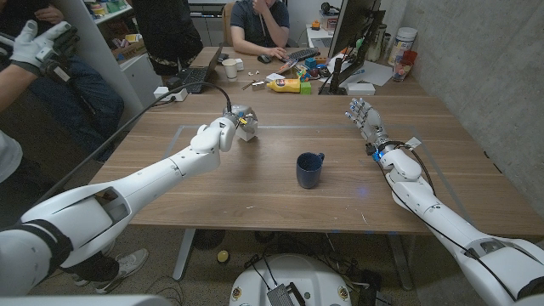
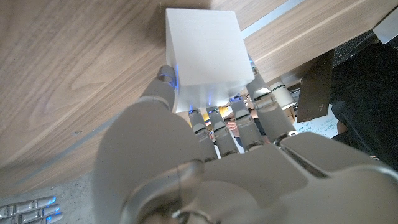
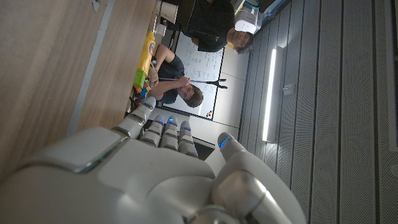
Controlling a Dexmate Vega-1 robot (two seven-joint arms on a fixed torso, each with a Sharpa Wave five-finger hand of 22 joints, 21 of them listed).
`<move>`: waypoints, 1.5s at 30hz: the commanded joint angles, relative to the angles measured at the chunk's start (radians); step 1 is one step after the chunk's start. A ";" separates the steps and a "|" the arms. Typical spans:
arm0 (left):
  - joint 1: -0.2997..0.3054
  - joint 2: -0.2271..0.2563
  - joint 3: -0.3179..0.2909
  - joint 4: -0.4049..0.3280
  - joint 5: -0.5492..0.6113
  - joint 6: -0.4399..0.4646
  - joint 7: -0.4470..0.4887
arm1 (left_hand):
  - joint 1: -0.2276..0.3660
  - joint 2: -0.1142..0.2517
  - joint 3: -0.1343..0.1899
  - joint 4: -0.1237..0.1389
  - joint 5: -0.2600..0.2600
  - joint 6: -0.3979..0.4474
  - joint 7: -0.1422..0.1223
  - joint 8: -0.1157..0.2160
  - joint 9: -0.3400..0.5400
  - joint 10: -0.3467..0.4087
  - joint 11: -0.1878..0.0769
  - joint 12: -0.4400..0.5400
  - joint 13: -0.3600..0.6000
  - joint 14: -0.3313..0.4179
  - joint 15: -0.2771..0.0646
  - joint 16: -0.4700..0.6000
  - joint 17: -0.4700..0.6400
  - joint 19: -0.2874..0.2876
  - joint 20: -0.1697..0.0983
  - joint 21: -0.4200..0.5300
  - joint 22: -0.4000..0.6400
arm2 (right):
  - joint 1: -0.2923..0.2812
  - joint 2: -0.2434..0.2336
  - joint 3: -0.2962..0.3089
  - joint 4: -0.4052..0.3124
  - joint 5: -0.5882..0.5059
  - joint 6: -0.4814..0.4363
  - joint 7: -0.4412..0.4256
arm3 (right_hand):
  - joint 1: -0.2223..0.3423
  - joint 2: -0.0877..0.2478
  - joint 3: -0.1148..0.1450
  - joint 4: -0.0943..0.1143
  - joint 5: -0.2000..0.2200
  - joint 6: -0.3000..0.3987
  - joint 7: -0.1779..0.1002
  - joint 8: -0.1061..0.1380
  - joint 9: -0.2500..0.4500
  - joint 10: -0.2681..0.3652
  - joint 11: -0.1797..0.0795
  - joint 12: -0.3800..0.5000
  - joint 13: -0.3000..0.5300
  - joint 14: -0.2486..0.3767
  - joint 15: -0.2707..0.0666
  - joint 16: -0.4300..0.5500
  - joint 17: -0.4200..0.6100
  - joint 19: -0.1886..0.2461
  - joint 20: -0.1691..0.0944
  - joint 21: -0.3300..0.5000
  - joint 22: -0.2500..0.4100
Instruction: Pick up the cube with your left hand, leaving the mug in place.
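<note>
The cube (image 1: 246, 122) is small and white, with plain faces, and is at the table's left middle. My left hand (image 1: 216, 135) grips it, thumb on one side and fingers on the other. The left wrist view shows the cube (image 2: 204, 51) as a plain white block between the fingers (image 2: 258, 98) of my left hand (image 2: 205, 168). Whether it is off the wood, I cannot tell. The dark blue mug (image 1: 309, 170) stands upright at the table's centre, to the right of the cube. My right hand (image 1: 364, 116) is held up at the right with its fingers spread, holding nothing.
A laptop (image 1: 197, 76), a white cup (image 1: 230, 68), a yellow pack (image 1: 286, 85) and a monitor (image 1: 357, 38) crowd the table's far edge. A black cable (image 1: 144, 115) crosses the far left corner. People sit behind the table (image 1: 255, 191).
</note>
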 commanded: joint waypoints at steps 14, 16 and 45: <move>0.032 0.029 -0.039 -0.109 0.047 0.018 0.027 | 0.113 0.104 0.002 0.012 -0.003 0.011 0.002 -0.009 0.004 -0.005 -0.002 -0.010 0.001 0.035 -0.125 -0.010 0.004 0.032 -0.018 -0.002 0.001 | 0.012 0.006 -0.002 0.021 0.001 0.000 0.009 | 0.000 0.040 0.000 -0.004 0.009 0.000 -0.002 0.006 0.002 0.006 0.001 0.005 0.001 0.010 -0.001 0.004 0.002 0.003 -0.037 0.004 0.004; 0.035 0.030 -0.041 -0.116 0.056 0.024 0.030 | 0.113 0.104 0.002 0.012 -0.003 0.011 0.003 -0.010 0.004 -0.008 0.003 -0.012 0.001 0.035 -0.125 -0.011 0.005 0.032 -0.018 -0.002 0.001 | 0.013 0.007 -0.002 0.022 0.001 0.002 0.009 | 0.000 0.040 0.000 -0.004 0.009 -0.001 -0.002 0.006 0.002 0.006 0.001 0.005 0.001 0.011 -0.001 0.004 0.002 0.003 -0.038 0.003 0.004; 0.112 0.063 -0.130 -0.262 0.116 0.026 0.119 | 0.113 0.110 -0.001 0.019 -0.005 0.040 0.012 -0.016 0.005 0.017 -0.007 -0.018 0.001 0.048 -0.126 -0.022 0.008 0.039 -0.015 -0.005 0.002 | 0.016 0.005 -0.006 0.025 -0.009 0.007 0.009 | 0.001 0.042 0.002 -0.005 0.009 0.001 0.000 0.006 0.002 0.009 0.006 0.005 0.001 0.013 -0.002 0.004 0.002 0.002 -0.039 0.004 0.004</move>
